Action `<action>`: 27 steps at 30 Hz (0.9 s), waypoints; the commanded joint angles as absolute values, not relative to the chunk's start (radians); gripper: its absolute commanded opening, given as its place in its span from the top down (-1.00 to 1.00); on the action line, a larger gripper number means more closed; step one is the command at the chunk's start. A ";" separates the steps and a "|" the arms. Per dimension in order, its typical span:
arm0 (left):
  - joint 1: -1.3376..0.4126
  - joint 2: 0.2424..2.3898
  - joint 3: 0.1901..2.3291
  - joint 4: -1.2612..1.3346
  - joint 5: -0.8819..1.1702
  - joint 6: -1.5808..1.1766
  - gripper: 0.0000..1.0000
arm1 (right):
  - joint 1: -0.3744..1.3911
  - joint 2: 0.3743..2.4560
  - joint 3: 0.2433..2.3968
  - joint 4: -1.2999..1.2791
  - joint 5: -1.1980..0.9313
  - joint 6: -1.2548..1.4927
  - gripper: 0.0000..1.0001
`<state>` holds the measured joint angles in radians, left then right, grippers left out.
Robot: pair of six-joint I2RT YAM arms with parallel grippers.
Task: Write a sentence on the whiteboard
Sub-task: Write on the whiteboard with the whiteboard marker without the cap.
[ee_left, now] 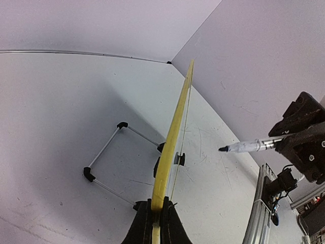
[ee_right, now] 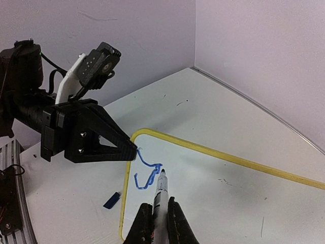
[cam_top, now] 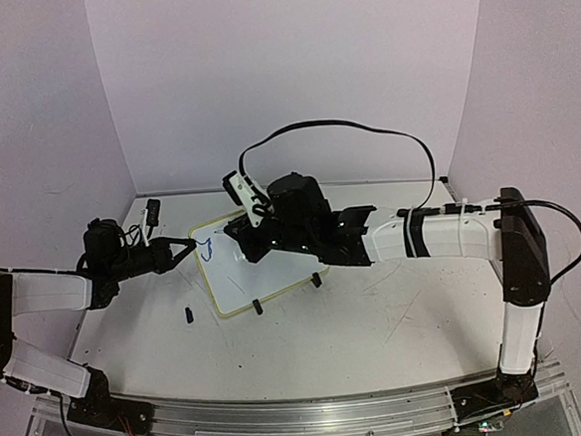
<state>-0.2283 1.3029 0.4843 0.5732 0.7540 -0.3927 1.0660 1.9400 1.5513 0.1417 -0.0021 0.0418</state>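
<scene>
The whiteboard [cam_top: 237,282], white with a yellow frame, stands tilted on the table and has a blue scribble [cam_top: 207,249] near its left edge. My left gripper [cam_top: 188,247] is shut on that left edge. In the left wrist view the frame [ee_left: 175,127] runs edge-on out of my left gripper [ee_left: 158,216]. My right gripper [cam_top: 240,241] is over the board, shut on a marker [ee_right: 161,190]. In the right wrist view my right gripper [ee_right: 160,216] points the marker at the scribble [ee_right: 147,173] on the whiteboard [ee_right: 228,193]. In the left wrist view the marker [ee_left: 249,146] tip is off the board face.
A blue marker cap [ee_right: 112,200] lies on the table left of the board; it also shows in the top view [cam_top: 189,313]. A small black object [cam_top: 154,213] lies at the back right. The board's wire stand [ee_left: 104,150] reaches out behind it. Walls close the table on three sides.
</scene>
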 commanded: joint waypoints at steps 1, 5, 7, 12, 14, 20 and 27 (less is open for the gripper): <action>-0.223 1.302 0.531 0.610 0.745 -0.391 1.00 | 1.073 1.999 1.618 0.152 -0.046 0.030 1.00; -0.224 1.301 0.529 0.610 0.744 -0.387 1.00 | 1.068 2.026 1.631 0.153 -0.027 0.047 1.00; -0.224 1.301 0.528 0.609 0.744 -0.386 1.00 | 1.061 2.020 1.622 0.160 -0.026 0.055 1.00; -0.224 1.307 0.531 0.610 0.748 -0.387 1.00 | 1.053 2.025 1.619 0.167 -0.010 0.060 1.00; -0.223 1.306 0.528 0.611 0.749 -0.386 1.00 | 1.047 2.027 1.620 0.171 -0.010 0.064 1.00; -0.224 1.307 0.529 0.610 0.749 -0.386 1.00 | 1.042 2.043 1.641 0.172 -0.019 0.063 1.00; -0.224 1.305 0.531 0.610 0.753 -0.388 1.00 | 1.043 2.076 1.669 0.160 -0.052 0.076 1.00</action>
